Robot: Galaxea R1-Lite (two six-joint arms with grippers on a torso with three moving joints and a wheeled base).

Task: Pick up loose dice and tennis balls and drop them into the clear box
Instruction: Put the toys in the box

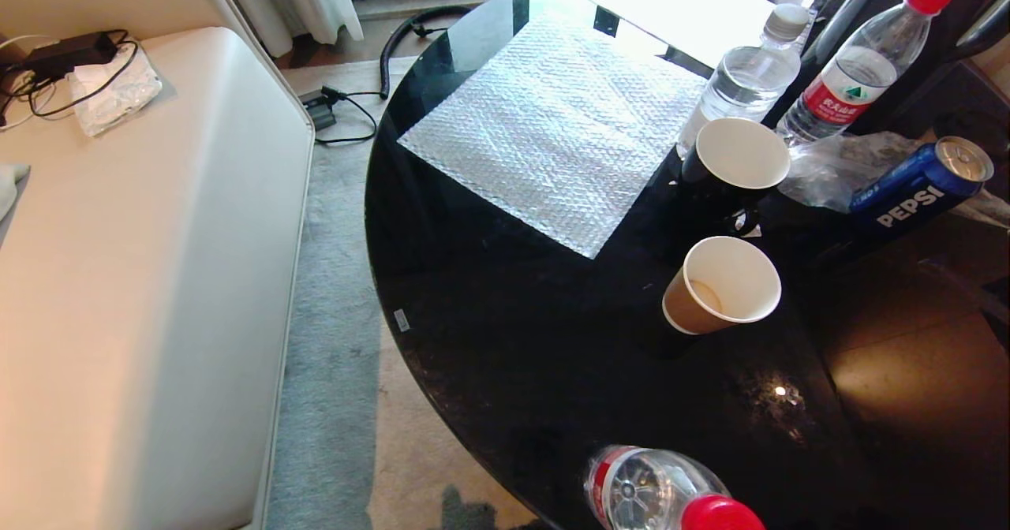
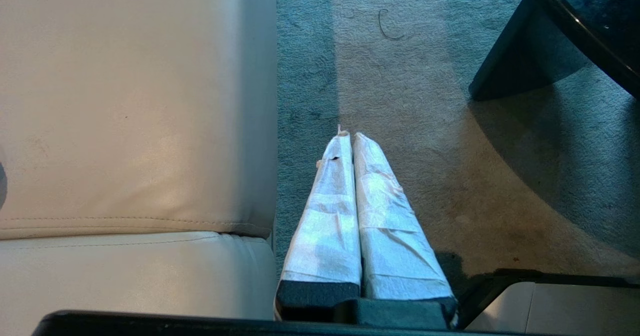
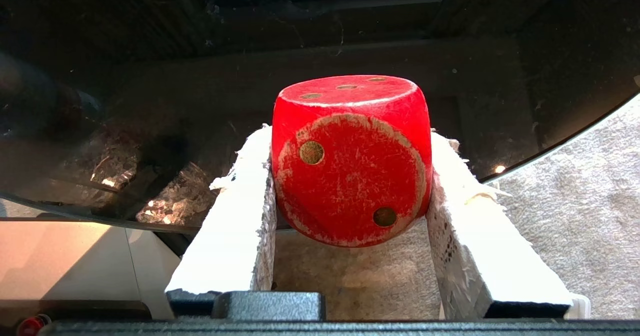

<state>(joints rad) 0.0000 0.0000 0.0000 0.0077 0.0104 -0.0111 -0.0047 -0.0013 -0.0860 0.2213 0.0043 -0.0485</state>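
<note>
Got a red die [image 3: 351,158] clamped in the right gripper [image 3: 350,186], wedged square between the two padded jaws, two-pip face toward the wrist camera and a three-pip face on top. Hanging just off the rim of the black table [image 3: 150,126], with carpet [image 3: 575,186] showing under the jaws. So pick part looks done for this one, drop part not yet.

Big catch: no clear box anywhere in sight. Head view only gives the table [image 1: 513,341] with a sheet of bubble wrap [image 1: 552,128], a paper cup, a black mug, water bottles [image 1: 750,80] and a Pepsi can [image 1: 923,191]. No other dice, no tennis balls either. Can't say which way the box lies from the jaws, and that's the whole thing the next move hangs on. Probably needs a turn or a drive to find it first.

Left gripper [image 2: 352,141] parked up high, jaws pinched together on nothing, pointing at the carpet [image 2: 400,76] between a pale sofa [image 2: 135,101] and the table's leg [image 2: 525,61]. Right arm clearly the one carrying this, being the loaded one.
</note>
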